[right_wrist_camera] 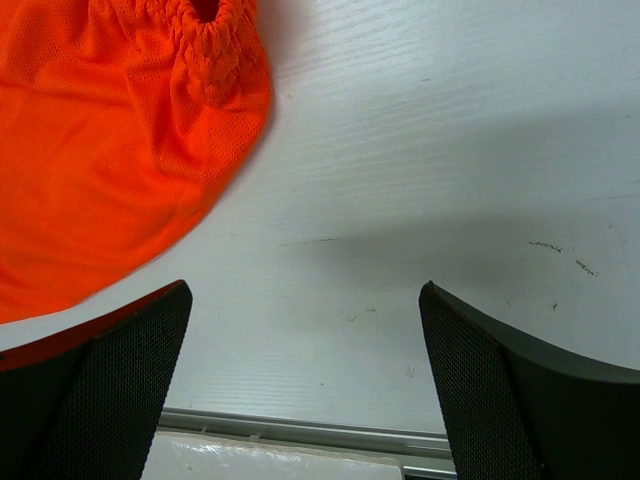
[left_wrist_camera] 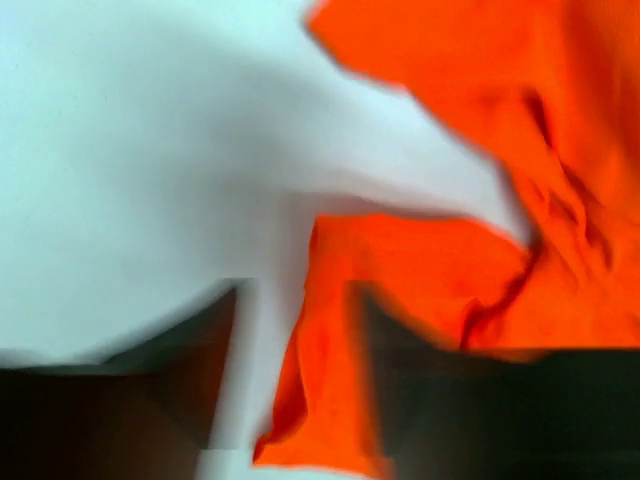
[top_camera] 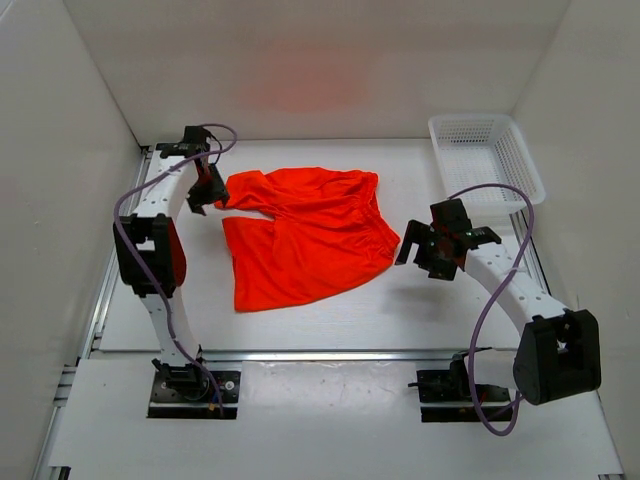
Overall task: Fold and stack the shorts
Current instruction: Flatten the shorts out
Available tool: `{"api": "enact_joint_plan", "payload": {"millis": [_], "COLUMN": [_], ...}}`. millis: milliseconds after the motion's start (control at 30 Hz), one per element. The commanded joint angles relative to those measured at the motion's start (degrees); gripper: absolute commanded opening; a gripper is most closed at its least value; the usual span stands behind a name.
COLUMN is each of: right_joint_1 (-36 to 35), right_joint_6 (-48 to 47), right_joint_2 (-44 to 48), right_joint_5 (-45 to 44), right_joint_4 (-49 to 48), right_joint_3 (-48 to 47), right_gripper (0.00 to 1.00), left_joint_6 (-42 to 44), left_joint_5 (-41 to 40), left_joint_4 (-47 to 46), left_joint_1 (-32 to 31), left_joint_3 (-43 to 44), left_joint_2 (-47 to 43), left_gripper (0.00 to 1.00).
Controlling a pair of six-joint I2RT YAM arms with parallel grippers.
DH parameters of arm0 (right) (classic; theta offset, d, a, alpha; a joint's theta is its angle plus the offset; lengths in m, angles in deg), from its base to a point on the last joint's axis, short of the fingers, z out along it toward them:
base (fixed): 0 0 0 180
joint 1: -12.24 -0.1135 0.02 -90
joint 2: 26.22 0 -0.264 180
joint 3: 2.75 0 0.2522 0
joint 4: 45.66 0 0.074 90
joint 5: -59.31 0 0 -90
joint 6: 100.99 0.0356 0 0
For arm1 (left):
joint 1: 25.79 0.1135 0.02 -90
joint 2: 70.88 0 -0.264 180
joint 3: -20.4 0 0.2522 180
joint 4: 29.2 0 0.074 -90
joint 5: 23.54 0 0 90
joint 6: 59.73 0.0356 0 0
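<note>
The bright orange-red shorts (top_camera: 305, 235) lie spread on the white table, waistband to the right. My left gripper (top_camera: 212, 195) is at their far left corner. In the blurred left wrist view, a fold of the shorts (left_wrist_camera: 480, 280) runs down through the gap of the left gripper (left_wrist_camera: 295, 300), against the right-hand finger. White table shows beside it, so the jaws stand partly open. My right gripper (top_camera: 437, 250) hovers just right of the waistband, wide open. Only bare table lies between the fingers of the right gripper (right_wrist_camera: 305, 300), and the gathered waistband of the shorts (right_wrist_camera: 90, 150) is at upper left.
A white mesh basket (top_camera: 485, 160) stands at the back right corner of the table. White walls close in the left, back and right sides. A metal rail (right_wrist_camera: 300, 432) runs along the table's near edge.
</note>
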Motion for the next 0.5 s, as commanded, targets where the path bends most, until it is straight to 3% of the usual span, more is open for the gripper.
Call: {"api": "enact_joint_plan", "payload": {"millis": [0, 67, 100, 200, 467], "right_joint_1": [0.2, 0.2, 0.2, 0.2, 0.2], "right_joint_6": [-0.4, -0.4, -0.4, -0.4, -1.4], "right_joint_2": [2.2, 2.8, 2.8, 2.2, -5.7], "right_joint_5": [-0.1, 0.4, 0.4, 1.7, 5.8], "right_joint_4": [0.7, 0.7, 0.7, -0.9, -5.2], "right_joint_3": [-0.2, 0.5, 1.0, 1.5, -1.4], "right_gripper": [0.99, 0.99, 0.99, 0.99, 0.99], "left_joint_6": [0.5, -0.9, -1.4, -3.9, -16.1], "left_joint_5": [0.4, 0.4, 0.4, 4.1, 16.0], "left_joint_4": [5.7, 4.2, 2.7, 0.2, -5.3], "left_joint_1": [1.1, 1.1, 1.6, 1.1, -4.2], "left_joint_3": [3.4, 0.1, -1.4, -10.3, -50.1], "left_joint_2": [5.6, 0.6, -1.4, -10.8, -35.7], "left_gripper": [0.79, 0.94, 0.96, 0.96, 0.93]}}
